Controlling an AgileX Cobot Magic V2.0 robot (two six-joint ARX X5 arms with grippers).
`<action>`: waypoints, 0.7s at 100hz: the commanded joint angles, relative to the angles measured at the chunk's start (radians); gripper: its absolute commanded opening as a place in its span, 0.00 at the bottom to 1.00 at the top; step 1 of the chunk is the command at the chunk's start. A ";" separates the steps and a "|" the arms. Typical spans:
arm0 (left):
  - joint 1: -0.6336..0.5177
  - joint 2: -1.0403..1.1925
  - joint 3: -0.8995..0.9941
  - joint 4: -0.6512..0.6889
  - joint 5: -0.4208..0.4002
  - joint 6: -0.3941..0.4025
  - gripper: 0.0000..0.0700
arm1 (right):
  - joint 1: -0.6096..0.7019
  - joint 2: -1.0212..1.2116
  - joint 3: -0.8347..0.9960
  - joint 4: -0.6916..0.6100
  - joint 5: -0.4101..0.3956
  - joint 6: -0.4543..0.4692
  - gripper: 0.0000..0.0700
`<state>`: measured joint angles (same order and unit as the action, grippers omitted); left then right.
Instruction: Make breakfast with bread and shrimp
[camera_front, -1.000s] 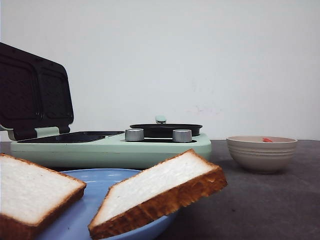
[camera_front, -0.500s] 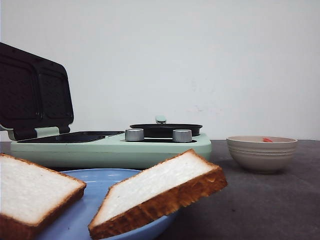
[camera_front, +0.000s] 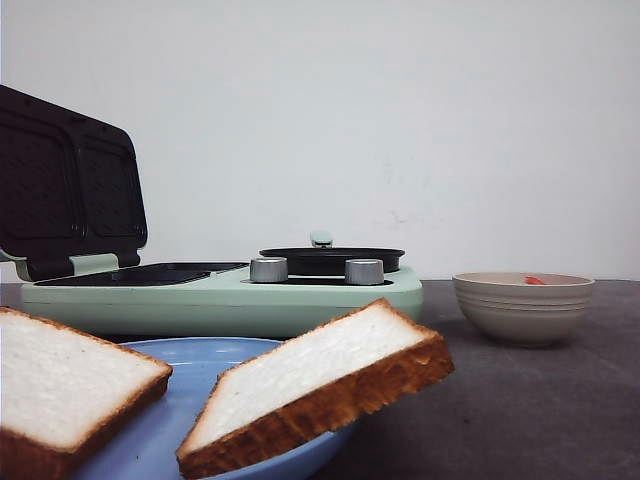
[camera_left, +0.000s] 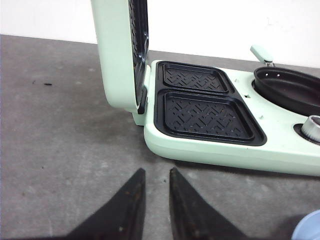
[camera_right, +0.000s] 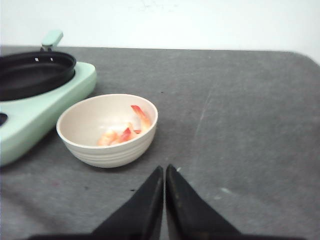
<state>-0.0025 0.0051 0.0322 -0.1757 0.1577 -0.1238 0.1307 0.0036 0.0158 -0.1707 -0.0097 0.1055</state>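
On the blue plate (camera_front: 190, 362) two bread slices (camera_front: 320, 385) are sitting, likely soft and light, needing an edge grip; left end effector (camera_left: 156, 192) is idling narrowly open, right end effector (camera_right: 164, 187) closed empty.

A mint-green grill (camera_front: 220, 290) with raised lid (camera_front: 65, 190) sits on the grey table (camera_front: 520, 400).

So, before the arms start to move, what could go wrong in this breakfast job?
The right bread slice leans over the rim of the blue plate, so a nudge could tip it onto the table. The shrimp lies deep in the bowl; the right hand, its fingers together now, might push the light bowl instead of gripping. The upright lid of the sandwich maker could be struck by the left hand.
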 joint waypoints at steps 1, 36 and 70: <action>-0.001 0.000 -0.016 -0.010 -0.002 -0.048 0.00 | 0.003 0.000 -0.001 0.000 -0.026 0.123 0.00; -0.001 0.000 0.063 -0.102 0.010 -0.185 0.01 | 0.003 0.001 0.017 -0.033 -0.146 0.447 0.00; -0.001 0.088 0.191 -0.178 0.132 -0.315 0.01 | 0.003 0.040 0.126 -0.100 -0.200 0.459 0.00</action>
<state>-0.0025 0.0673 0.2047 -0.3504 0.2623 -0.3832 0.1310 0.0254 0.1066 -0.2798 -0.2012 0.5552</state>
